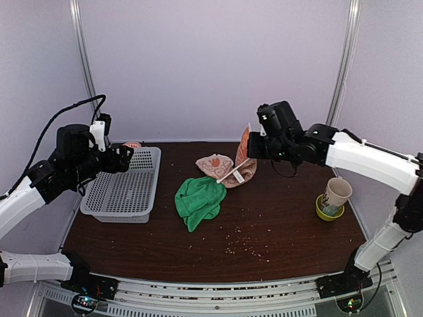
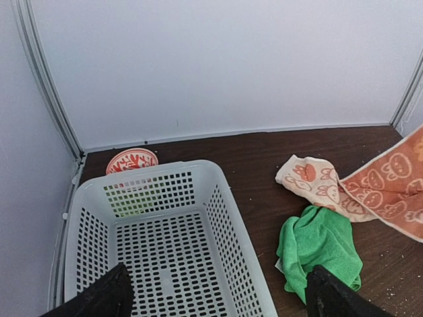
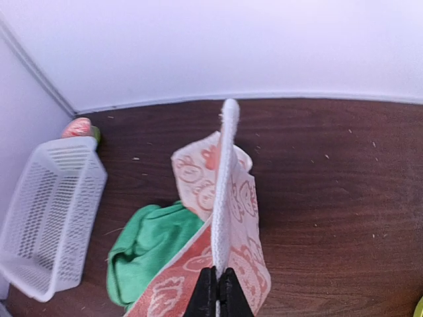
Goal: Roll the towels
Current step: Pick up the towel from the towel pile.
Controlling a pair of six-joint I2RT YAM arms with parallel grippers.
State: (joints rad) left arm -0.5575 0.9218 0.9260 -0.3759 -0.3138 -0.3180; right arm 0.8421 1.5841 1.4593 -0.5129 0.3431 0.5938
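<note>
Overhead view of a dark brown tabletop with two robot arms. The right end effector, at about 1 o'clock from the centre, is pinched together on one edge of the pinkish-beige printed towel. It holds that edge up while the rest droops to the tabletop in a loose heap. The right wrist view shows the held edge running straight away from the closed fingers.

The green towel lies crumpled near the centre, touching the printed towel's low end, which sits at its 1 o'clock. The left end effector hovers with fingers apart over a white basket at 9 o'clock, holding nothing. A paper cup stands at 3 o'clock.

The step in hand looks like spreading the printed towel before rolling it. To do it well, draw the cloth toward the bare tabletop at 5 o'clock, clear of the green towel. Then lower it flat without folds; the free left arm could pin an opposite corner.
</note>
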